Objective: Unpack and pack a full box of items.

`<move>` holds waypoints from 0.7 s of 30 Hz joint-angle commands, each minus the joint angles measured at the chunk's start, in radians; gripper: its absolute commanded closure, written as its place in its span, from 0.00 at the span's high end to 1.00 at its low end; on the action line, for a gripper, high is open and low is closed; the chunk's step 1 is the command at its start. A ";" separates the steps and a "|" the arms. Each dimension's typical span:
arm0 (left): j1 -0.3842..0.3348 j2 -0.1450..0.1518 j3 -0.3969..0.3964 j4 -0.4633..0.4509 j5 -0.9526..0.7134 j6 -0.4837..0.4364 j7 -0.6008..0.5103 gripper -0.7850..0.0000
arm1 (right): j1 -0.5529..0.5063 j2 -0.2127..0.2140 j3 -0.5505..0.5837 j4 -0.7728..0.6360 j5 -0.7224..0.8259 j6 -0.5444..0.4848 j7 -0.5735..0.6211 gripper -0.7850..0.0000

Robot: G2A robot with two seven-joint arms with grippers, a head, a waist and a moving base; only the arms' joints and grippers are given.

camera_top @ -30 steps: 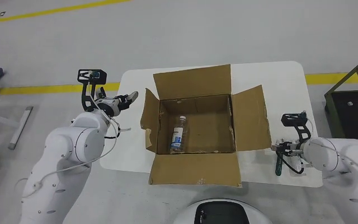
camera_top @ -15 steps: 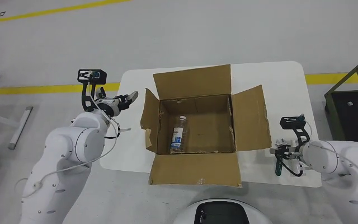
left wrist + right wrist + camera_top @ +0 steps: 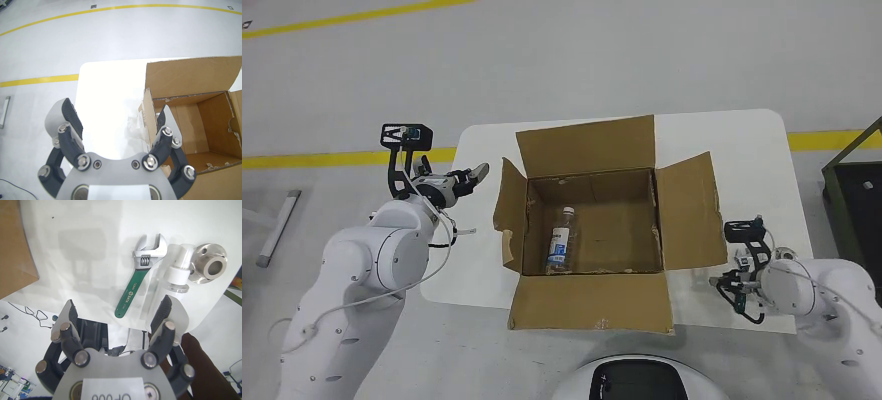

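An open cardboard box [image 3: 542,300] stands mid-table with all flaps folded out. One clear bottle [image 3: 561,240] with a blue-and-white label lies on its floor. My left gripper [image 3: 478,175] hangs open and empty beside the box's left flap [image 3: 189,91]; in the left wrist view the left gripper [image 3: 115,111] is over bare table. My right gripper [image 3: 121,306] is open at the table's near right corner, just short of a green-handled wrench [image 3: 136,279], a clear spray bottle [image 3: 170,285] and a metal flange [image 3: 209,264]. In the top view the right gripper [image 3: 734,292] sits beside the right flap.
The white table [image 3: 722,135] is bare behind the box on the right. A dark green cabinet [image 3: 852,190] stands off the table's right side. A box flap [image 3: 13,256] lies close to the wrench area. Cables lie on the floor below the table edge.
My right arm has drawn back toward the table's near edge and swung slightly toward the box, now covering the wrench in the top view. The left arm has stayed put.
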 commanded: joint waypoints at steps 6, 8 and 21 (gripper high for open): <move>0.000 0.000 0.000 0.000 0.000 0.000 0.000 1.00 | 0.017 -0.014 -0.003 0.028 -0.012 -0.005 0.005 0.49; 0.000 0.000 0.000 0.000 0.000 0.000 0.000 1.00 | 0.021 -0.018 -0.002 0.036 -0.021 -0.010 0.010 0.47; 0.000 0.000 0.000 0.000 0.000 0.000 0.000 1.00 | 0.019 -0.034 0.012 0.033 -0.090 -0.019 0.019 0.50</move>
